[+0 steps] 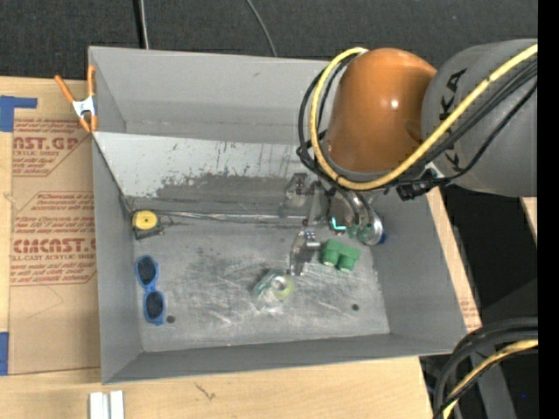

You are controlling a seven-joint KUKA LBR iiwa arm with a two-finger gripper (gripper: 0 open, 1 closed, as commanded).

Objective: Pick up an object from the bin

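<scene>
Here the green block [339,256] lies just beside the gripper [303,253].

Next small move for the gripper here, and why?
Probably nudge toward the view's right, over the small green plastic block: it lies just beside the gripper on bare floor, apart from the crumpled clear object lower in view, so it looks the nearest uncluttered pick.

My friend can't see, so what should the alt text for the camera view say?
A robot arm's gripper hangs low in a grey metal bin beside a small green block; blue sunglasses and a round yellow tape measure lie far left.
</scene>
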